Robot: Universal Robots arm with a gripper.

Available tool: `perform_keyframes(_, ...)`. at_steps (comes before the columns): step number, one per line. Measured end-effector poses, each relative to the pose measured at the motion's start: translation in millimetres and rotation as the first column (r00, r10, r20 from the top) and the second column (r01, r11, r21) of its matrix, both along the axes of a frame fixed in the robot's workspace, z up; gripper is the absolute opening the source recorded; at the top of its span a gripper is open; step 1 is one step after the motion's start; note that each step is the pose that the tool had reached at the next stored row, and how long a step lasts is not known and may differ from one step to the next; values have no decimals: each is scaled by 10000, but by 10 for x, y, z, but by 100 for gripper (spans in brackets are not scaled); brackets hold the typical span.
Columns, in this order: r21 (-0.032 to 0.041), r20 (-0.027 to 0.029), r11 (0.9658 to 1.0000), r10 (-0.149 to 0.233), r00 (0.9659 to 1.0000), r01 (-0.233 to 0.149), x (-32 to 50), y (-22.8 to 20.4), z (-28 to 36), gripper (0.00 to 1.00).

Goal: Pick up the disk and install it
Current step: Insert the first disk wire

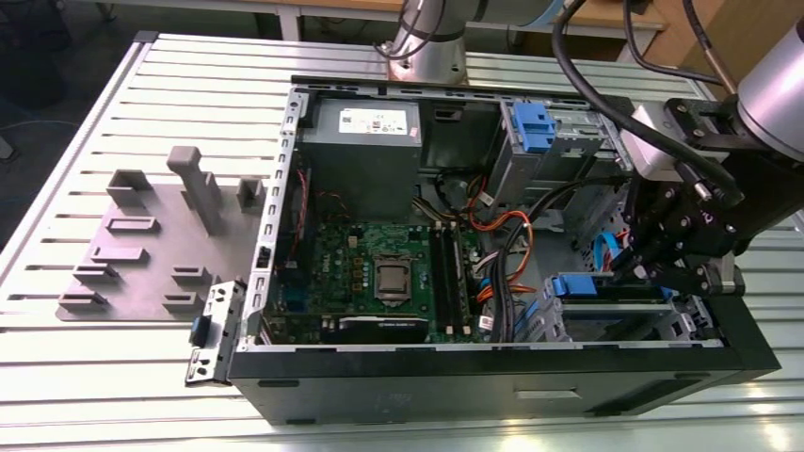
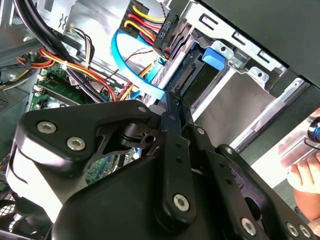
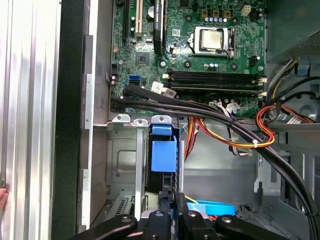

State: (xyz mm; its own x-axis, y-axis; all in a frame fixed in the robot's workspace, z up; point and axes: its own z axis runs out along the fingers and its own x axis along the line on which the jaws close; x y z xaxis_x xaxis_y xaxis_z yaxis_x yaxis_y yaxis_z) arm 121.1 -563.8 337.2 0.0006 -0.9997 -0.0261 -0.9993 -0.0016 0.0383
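Observation:
The disk [image 1: 612,288] sits edge-up in the lower drive bay of the open computer case [image 1: 503,377], at the exterior view's right. In the first wrist view its blue carrier [image 3: 163,155] stands between the bay's metal rails. In the second wrist view its blue tab [image 2: 216,55] and its connector end [image 2: 186,79] show. My gripper [image 1: 638,273] is inside the case at that bay. In both wrist views the gripper [image 2: 172,107] [image 3: 173,198] is shut, its fingertips against the disk's connector end, and I see nothing between the fingers.
Black, orange and yellow cables [image 3: 225,125] and a light-blue data cable [image 2: 135,75] run beside the bay. The motherboard [image 1: 377,273] covers part of the case floor, with a grey metal box [image 1: 361,141] and a blue latch [image 1: 533,127] at the back. A grey fixture plate [image 1: 138,245] lies on the table. A hand [image 2: 305,180] is outside the case.

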Motion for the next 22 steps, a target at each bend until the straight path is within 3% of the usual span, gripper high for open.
perform_keyframes(11, 1, 0, 10000, 0, 10000, 0, 0, 0, -25, 16)
perform_keyframes(19, 8, 0, 10000, 0, 10000, 0, 0, 0, 9, 16)
perform_keyframes(20, 18, 0, 10000, 0, 10000, 0, 0, 0, 11, 16)
perform_keyframes(22, 106, 0, 9999, 0, 10000, 0, 0, -4, 11, 16)
